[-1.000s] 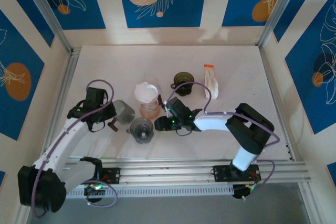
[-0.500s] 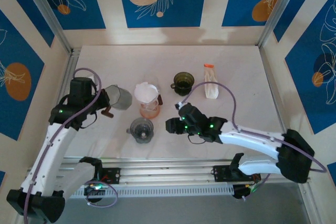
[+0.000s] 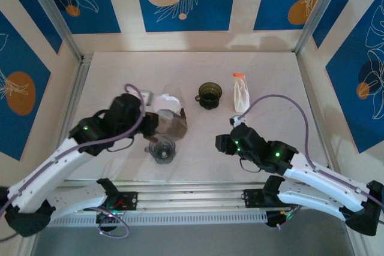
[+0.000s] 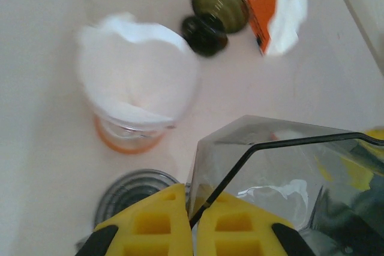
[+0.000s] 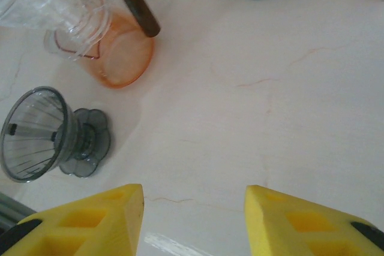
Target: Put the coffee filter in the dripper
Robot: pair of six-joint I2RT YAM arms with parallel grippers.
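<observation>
Plainly, the coffee filter (image 4: 141,82) is a white paper cone, wavy at its rim and open upward, seated in the clear glass dripper on a stand (image 4: 129,139) with an orange base. A smoky grey ribbed cup on a scalloped foot rests on the counter (image 3: 270,70) near the stand at its 6 o'clock, apart from it.

The left gripper (image 4: 193,199) has its jaws closed on the thin black wire of a clear jug (image 4: 282,166). Seen from above, the jug hangs between filter and grey cup and hides most of the stand. The right gripper (image 5: 194,190) holds its jaws open over bare counter, at 3 o'clock of the grey cup and well apart from it.

A dark green cup (image 3: 210,94) and an orange-and-white pouch (image 3: 241,94) lie at 3 o'clock of the filter. Toward 12 o'clock the counter runs bare to the back wall (image 3: 186,40). A metal rail (image 3: 75,106) borders it at 9 o'clock.
</observation>
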